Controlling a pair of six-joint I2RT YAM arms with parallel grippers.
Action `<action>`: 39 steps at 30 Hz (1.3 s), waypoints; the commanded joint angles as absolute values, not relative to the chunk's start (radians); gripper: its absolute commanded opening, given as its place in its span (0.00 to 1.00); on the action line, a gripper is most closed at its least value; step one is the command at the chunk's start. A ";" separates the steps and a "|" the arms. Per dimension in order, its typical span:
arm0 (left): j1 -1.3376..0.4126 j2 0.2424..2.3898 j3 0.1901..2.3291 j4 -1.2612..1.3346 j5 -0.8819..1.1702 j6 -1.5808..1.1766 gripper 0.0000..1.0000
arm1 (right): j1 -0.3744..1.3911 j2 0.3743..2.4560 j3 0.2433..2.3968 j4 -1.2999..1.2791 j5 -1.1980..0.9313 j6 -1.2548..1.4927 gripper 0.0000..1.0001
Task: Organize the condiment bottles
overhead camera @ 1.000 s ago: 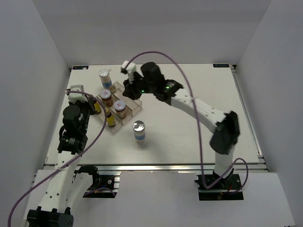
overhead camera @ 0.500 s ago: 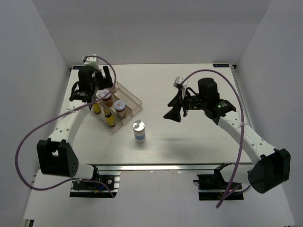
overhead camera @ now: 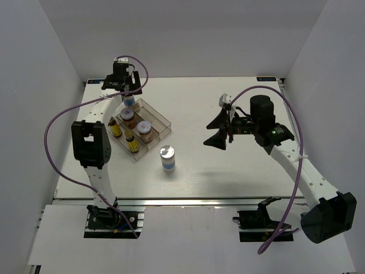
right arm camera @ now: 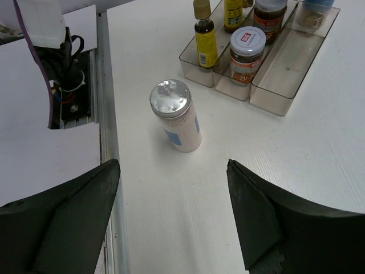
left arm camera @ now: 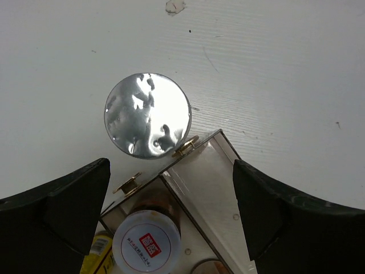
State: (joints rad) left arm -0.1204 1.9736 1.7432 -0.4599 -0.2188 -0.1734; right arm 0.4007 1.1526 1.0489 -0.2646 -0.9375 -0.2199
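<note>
A clear divided tray at the table's left holds two squat brown jars with pale lids and two slim yellow bottles. One silver-lidded jar stands alone in front of the tray. The other silver-lidded jar stands just outside the tray's far corner. My left gripper hangs open above that corner, holding nothing. Right of centre, my right gripper is open and empty, facing the lone jar from a distance.
The tray's long right compartment has nothing in it. A metal rail runs along the table's near edge, with a white arm base and cables beyond it. White walls enclose the table.
My left arm has swung from the near left out to the far jar behind the tray. My right arm has pulled back from the tray to the right. Both grippers have opened.
</note>
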 commanded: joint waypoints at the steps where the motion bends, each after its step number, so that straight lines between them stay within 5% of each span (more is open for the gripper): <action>1: -0.115 1.988 1.838 -0.506 -0.281 -0.184 0.98 | 0.403 1.154 1.046 -0.256 -0.960 -0.244 0.81; 19: -0.092 2.195 1.977 -0.469 -0.310 -0.178 0.93 | 0.405 1.160 1.043 -0.253 -0.919 -0.275 0.81; 30: -0.091 2.157 1.951 -0.449 -0.299 -0.161 0.48 | 0.407 1.181 1.042 -0.256 -0.908 -0.279 0.81; 39: -0.091 2.027 1.940 -0.440 -0.270 -0.137 0.22 | 0.408 1.187 1.040 -0.259 -0.916 -0.279 0.80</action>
State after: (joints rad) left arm -0.0929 2.2040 1.9190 -0.4797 -0.2810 -0.1532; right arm 0.4026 1.1862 1.0489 -0.2665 -0.9031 -0.2699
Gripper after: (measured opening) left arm 0.709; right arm 0.807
